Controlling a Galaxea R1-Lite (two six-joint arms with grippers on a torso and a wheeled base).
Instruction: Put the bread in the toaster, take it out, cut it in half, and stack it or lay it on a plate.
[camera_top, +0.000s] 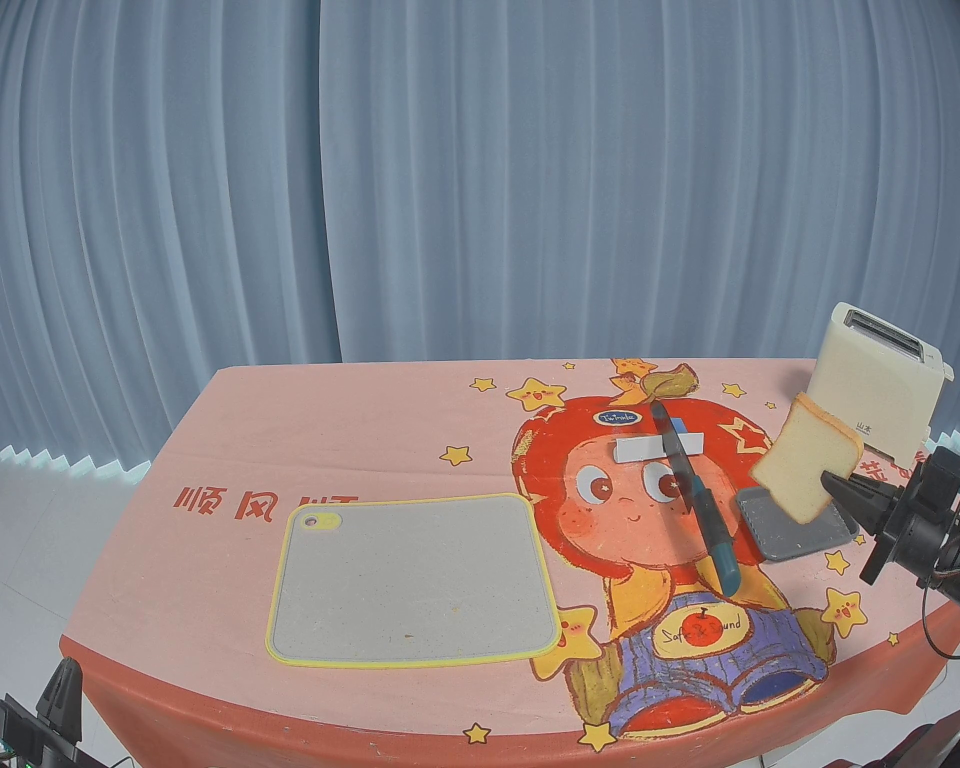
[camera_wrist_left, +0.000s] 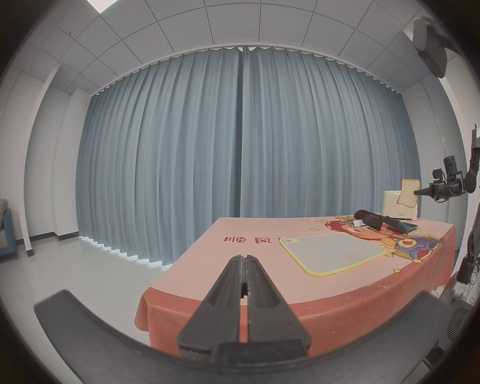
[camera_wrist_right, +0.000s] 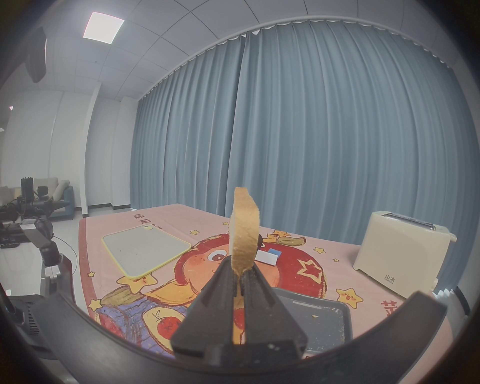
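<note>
Grips bread (camera_top: 805, 455) by its lower edge in right gripper (camera_top: 835, 487), aloft at 3 o'clock of table (camera_top: 400, 440), above grey plate (camera_top: 785, 535), toaster (camera_top: 875, 385) at its 1 o'clock. Shows left gripper (camera_wrist_left: 245, 280) pressed together, empty, off the 7 o'clock corner.

There is one slice of bread (camera_top: 805, 458), one white toaster (camera_top: 878, 385) and one knife (camera_top: 697, 497). I count also one cutting board (camera_top: 410, 580) and one grey tray (camera_top: 785, 530).
</note>
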